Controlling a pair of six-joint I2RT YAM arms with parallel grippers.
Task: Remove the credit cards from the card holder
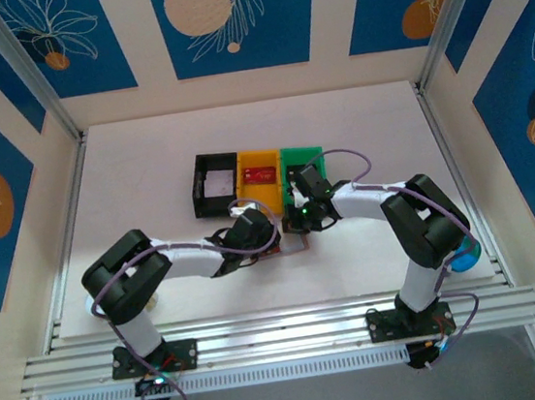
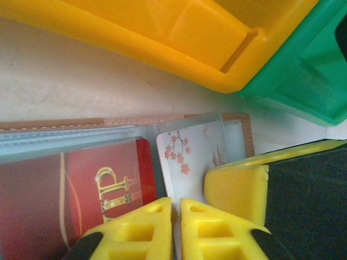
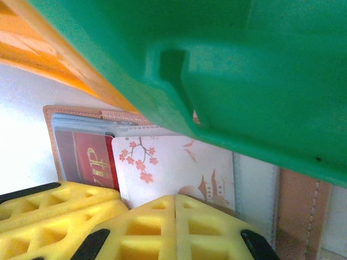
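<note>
Card holder (image 2: 54,124): lay opened flat on the table (image 2: 49,76) just in front of the yellow bin (image 2: 152,38), clear pockets facing up. Judged light and thin, soft at the fold and the pockets, so apt to slide or lift with any unbraced tug; best pinned by its tan border during a pull. Judged the cards stiff, smooth and slippery, hard to pinch while lying flat; best taken by whichever edge stood clear of a pocket and drawn out along the pocket mouth, not upward. Found the left gripper (image 2: 175,227) clenched, fingers pressed together over the holder in front of the yellow bin, at the line between the two cards; could not tell whether pinching a pocket edge or only pressing down. Found the right gripper (image 3: 175,230) clenched too, tips at the near edge of the white blossom card (image 3: 173,162), in front of the yellow bin's right corner; could not tell whether actually gripping that card. Counted: one card holder; two cards seen in it, a red card with gold lettering (image 2: 103,184) and the white blossom card just beside it, more underneath not ruled out; a second red card (image 1: 259,174) inside the yellow bin; three bins, with the black bin (image 1: 200,189) just left of the yellow bin and the green bin (image 3: 244,65) just right of it; two grippers, just beside each other.
</note>
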